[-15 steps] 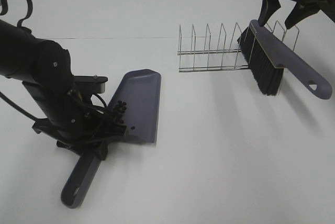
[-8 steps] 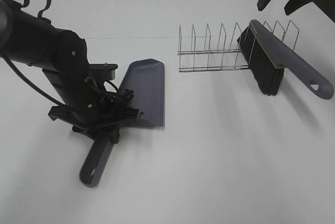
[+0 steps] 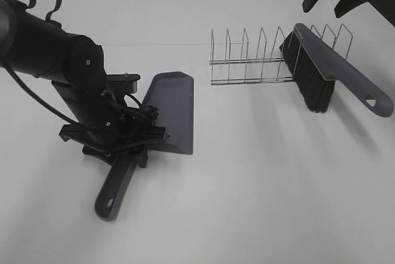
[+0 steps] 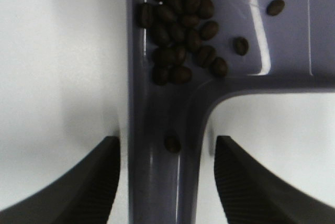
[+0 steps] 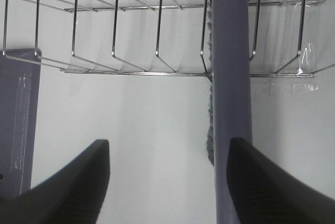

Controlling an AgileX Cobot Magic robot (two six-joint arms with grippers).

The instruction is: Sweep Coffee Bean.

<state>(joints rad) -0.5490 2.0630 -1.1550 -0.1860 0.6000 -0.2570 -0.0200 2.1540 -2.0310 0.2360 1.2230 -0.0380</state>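
Straddling the dustpan (image 3: 170,110) handle, the left claw (image 4: 166,169) stood wide, its fingers (image 4: 91,182) clear of the plastic on both sides. The coffee bean (image 4: 180,30) cluster lay in the pan just ahead of that claw (one stray sat on the handle between the fingers). Letting go gently and backing away clear should keep them aboard. The right claw (image 5: 165,182), spread wide above the brush (image 3: 333,73) in the wire rack (image 3: 247,60), was largely cut off overhead; the white counter (image 3: 259,184) showed no loose beans I could make out.
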